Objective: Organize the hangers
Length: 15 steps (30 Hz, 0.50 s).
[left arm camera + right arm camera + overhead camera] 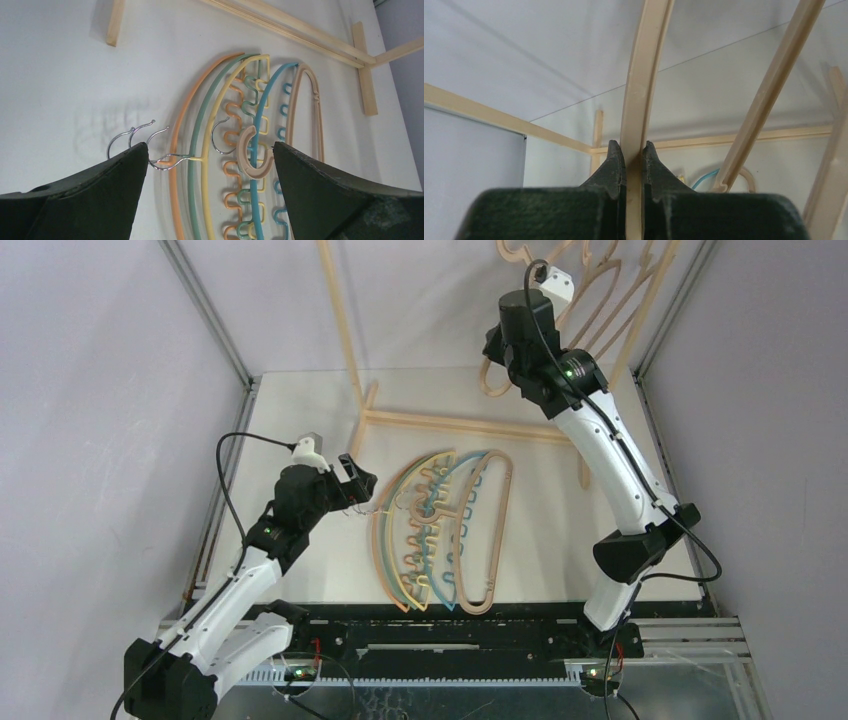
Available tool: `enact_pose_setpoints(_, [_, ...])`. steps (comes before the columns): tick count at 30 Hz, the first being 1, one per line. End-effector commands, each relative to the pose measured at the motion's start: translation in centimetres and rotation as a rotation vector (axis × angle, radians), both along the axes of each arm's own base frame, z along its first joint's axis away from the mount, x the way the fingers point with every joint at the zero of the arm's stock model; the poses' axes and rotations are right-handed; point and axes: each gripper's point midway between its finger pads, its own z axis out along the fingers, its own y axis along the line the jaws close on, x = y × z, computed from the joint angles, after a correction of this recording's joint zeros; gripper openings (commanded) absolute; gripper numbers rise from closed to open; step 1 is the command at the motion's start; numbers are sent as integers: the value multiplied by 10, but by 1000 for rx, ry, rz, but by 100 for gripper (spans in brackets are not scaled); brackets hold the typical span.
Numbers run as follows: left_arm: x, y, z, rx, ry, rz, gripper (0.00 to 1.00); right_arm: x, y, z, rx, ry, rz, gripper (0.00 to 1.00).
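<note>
Two hands: right hand [634, 150] pinches one wooden hanger [644, 75] edgewise; left hand [210, 146] gapes above piled hangers [256, 120].

Open table [300, 410] left of the hangers [440, 525]; rack rails [460, 426] across the far side

White tabletop [300, 420]: a flat heap of thin arched hangers [425, 540] in orange, green, yellow and teal lies mid-table, with a pale wooden loop-shaped hanger [503, 520] along its right side and metal hooks [374, 508] pointing left. Left gripper [362, 490] sits low over the table, just beside those hooks. Right gripper [497, 358] sits high at the rear by the tall pale wooden A-frame rack [347, 330], against a second pale wooden hanger [489, 383]; its jaws are hidden from this angle.
</note>
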Motion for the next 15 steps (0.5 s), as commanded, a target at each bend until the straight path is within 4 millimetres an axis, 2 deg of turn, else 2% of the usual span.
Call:
enact_pose_setpoints(1, [2, -1, 13, -3, -50, -6, 100, -2, 19, 37, 74, -102, 78, 0])
enact_pose_setpoints(10, [2, -1, 12, -2, -50, -3, 100, 1, 49, 33, 57, -110, 151, 0])
enact_pose_setpoints(15, [2, 0, 12, 1, -53, 0, 100, 10, 63, 30, 54, -109, 172, 0])
